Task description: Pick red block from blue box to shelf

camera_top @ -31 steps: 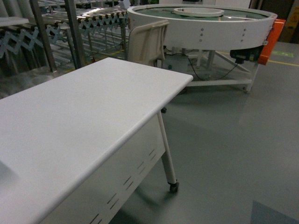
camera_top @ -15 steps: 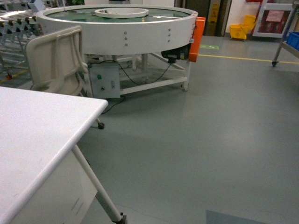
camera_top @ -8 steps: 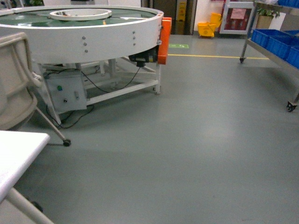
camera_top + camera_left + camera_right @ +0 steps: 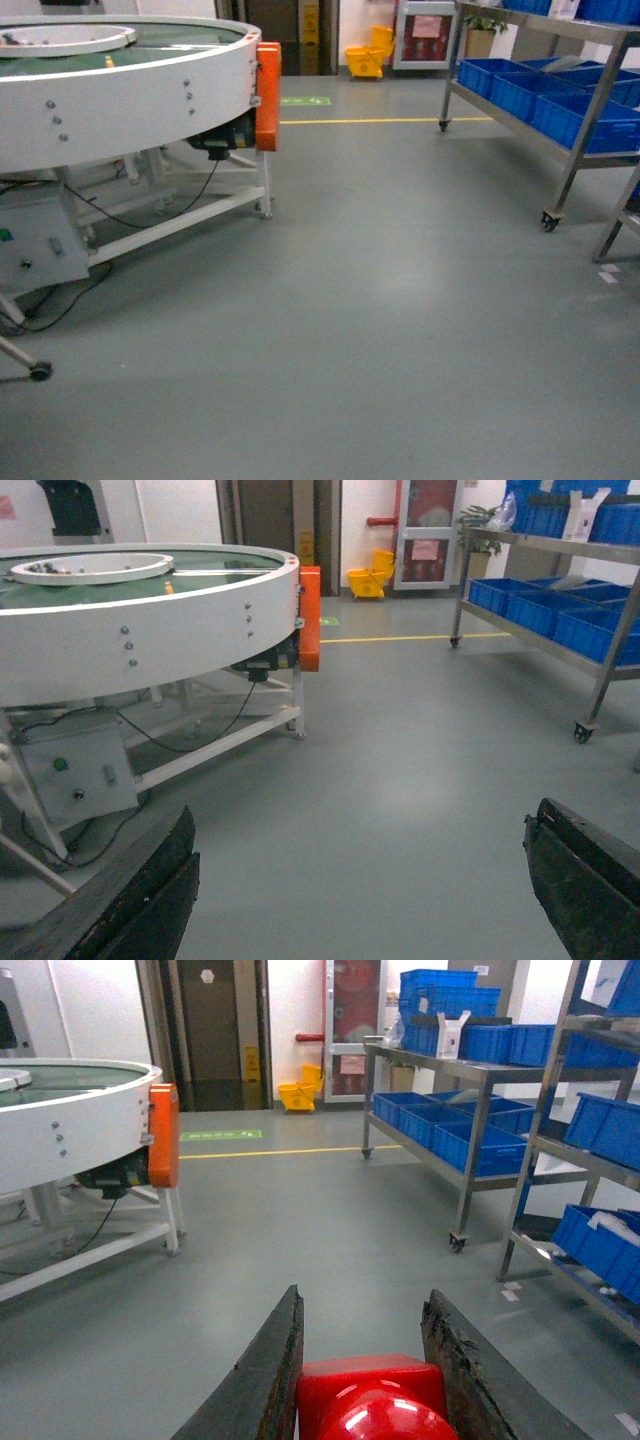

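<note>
Two tiers of the shelf (image 4: 470, 1070) filling the right wrist frame's upper right, carrying deep blue crates (image 4: 455, 1125). Gripping the red block (image 4: 375, 1400) at bottom centre: right fingers (image 4: 265, 1380). Spreading wide apart, empty: left fingers (image 4: 130, 900).

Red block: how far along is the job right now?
Pick looks done: the red block sits clamped in the right pincer, and blue boxes are in view on the shelves. In hand: the carry, with open floor ahead. Left: reach the shelf at the head view's right and set the block on it. The left pincer is open and empty.
</note>
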Motion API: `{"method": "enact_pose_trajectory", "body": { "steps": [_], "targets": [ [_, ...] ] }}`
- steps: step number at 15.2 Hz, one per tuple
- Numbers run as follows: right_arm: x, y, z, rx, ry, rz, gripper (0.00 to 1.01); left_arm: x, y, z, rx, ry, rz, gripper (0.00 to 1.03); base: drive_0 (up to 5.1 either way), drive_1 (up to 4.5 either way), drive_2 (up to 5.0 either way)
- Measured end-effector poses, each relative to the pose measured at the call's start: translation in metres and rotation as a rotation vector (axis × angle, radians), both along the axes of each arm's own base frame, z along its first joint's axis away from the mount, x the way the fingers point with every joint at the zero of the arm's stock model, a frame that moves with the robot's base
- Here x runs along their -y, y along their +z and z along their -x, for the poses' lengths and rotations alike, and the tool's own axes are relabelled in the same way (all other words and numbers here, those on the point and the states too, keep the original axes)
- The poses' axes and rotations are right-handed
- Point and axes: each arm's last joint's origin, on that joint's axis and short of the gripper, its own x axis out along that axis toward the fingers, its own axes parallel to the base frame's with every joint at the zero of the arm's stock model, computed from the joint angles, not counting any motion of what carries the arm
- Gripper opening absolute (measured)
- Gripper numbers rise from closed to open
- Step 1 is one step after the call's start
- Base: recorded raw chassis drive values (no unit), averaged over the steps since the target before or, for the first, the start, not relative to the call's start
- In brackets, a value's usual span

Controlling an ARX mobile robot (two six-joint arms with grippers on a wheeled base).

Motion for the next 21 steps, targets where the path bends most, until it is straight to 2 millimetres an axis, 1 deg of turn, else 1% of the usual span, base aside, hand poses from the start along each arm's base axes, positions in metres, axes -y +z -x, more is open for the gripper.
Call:
{"method": "enact_pose_trajectory", "body": {
  "steps": [21],
  "targets": [
    [0.0,-0.0004,-0.0003,-0.003,0.001,0.0,0.29,0.0,0.0002,0.0,0.002,0.0,0.0,0.98,-2.0,-0.6,-3.4]
  ]
}}
